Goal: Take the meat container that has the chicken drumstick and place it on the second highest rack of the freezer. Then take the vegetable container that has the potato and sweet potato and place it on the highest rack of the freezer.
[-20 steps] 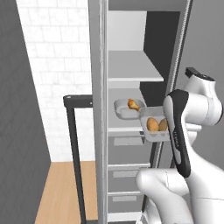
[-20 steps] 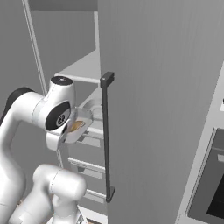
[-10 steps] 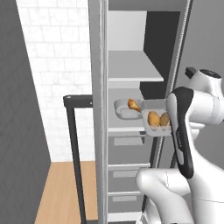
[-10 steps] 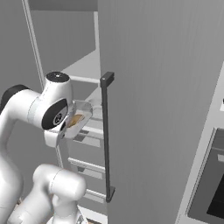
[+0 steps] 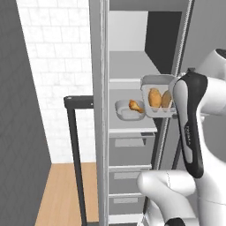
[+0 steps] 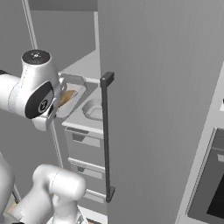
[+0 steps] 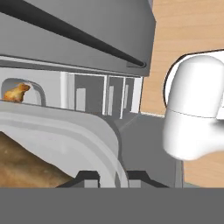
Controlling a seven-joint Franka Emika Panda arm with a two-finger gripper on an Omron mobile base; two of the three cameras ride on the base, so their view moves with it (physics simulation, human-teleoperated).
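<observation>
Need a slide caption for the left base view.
Arm lifts the vegetable container with potato and sweet potato beside the drumstick container resting on a freezer shelf.

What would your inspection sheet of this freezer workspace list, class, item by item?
Surface: freezer open, flat pale shelves above drawers.
Job's things: meat container with chicken drumstick rests on a shelf; vegetable container with potato and sweet potato is held tilted, at the shelf's front.
Clutter: nothing seen.
Gripper: gripper shut on the vegetable container's rim.
Cables: nothing seen.
Surroundings: door handle, wood floor, white tiled wall.
</observation>
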